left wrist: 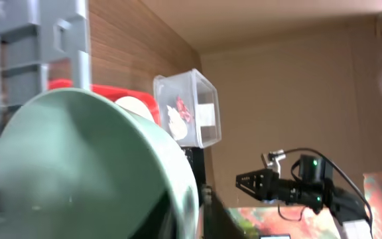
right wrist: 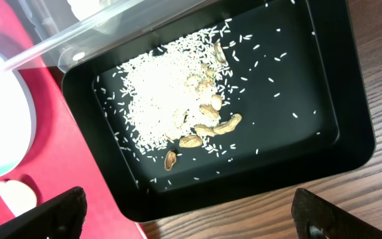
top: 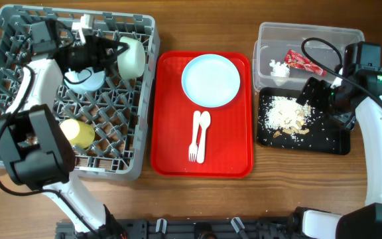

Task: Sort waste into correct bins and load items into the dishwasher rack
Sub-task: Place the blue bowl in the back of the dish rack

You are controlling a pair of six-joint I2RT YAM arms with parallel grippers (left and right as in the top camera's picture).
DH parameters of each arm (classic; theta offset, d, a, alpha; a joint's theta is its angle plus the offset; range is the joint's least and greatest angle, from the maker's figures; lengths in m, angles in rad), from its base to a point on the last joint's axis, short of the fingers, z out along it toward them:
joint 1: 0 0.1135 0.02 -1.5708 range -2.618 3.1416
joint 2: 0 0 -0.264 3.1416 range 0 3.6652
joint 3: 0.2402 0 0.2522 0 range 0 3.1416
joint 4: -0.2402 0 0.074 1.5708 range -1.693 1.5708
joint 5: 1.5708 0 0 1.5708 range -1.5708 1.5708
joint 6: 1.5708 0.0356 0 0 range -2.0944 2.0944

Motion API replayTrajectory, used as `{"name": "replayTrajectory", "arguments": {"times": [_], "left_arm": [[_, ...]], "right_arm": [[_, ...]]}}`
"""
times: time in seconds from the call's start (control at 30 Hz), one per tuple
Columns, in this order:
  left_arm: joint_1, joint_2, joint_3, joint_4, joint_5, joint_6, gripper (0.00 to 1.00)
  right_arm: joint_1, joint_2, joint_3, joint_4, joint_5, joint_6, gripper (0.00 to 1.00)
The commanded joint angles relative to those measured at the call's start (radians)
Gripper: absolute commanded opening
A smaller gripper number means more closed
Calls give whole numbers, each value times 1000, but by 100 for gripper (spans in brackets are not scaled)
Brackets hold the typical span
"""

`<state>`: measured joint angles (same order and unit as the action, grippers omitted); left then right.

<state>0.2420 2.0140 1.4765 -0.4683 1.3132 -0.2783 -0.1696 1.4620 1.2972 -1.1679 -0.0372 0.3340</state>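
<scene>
Left gripper (top: 111, 50) appears clenched on the pale green bowl (top: 132, 57), held tilted over the dishwasher rack (top: 128, 126). The right gripper (right wrist: 190, 209), released, hovers above the crumb-strewn black tray (right wrist: 297, 133).

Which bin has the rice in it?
The shallow black tray, nearer the front edge: rice and a few nut-like pieces lie in it. The clear tub behind it holds the red wrapper and white tissue.
</scene>
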Motion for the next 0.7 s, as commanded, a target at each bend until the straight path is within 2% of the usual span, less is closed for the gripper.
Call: {"name": "replayTrajectory", "arguments": {"times": [0.0,0.03,0.07,0.17,0.23,0.27,0.33,0.4,0.53,0.67], "left_arm": [[25,11,-1,-16,-55,1,24],[31,11,-1,-28,-77,1,35],[37,11,-1,-33,-88,1,42],[63,11,-1,-38,-103,2,57],[89,11,-1,-38,-103,1,64],[107,11,-1,-38,-103,1,74],[134,8,-1,-39,-103,1,82],[155,-1,-1,-50,-103,1,98],[162,-79,-1,-60,-103,2,100],[112,-201,-1,-62,-105,1,100]], "right_arm": [[-3,-19,17,-5,-10,-19,100],[-3,-19,18,-7,-10,-19,100],[-3,-19,17,-8,-10,-19,100],[-3,-19,17,-11,-10,-20,100],[-3,-19,18,-12,-10,-19,100],[-3,-19,17,-13,-10,-20,100],[-3,-19,17,-14,-10,-20,100],[-3,-19,17,-14,-10,-19,100],[-3,-19,17,-14,-10,-19,100],[-3,-19,17,-14,-10,-19,100]]}}
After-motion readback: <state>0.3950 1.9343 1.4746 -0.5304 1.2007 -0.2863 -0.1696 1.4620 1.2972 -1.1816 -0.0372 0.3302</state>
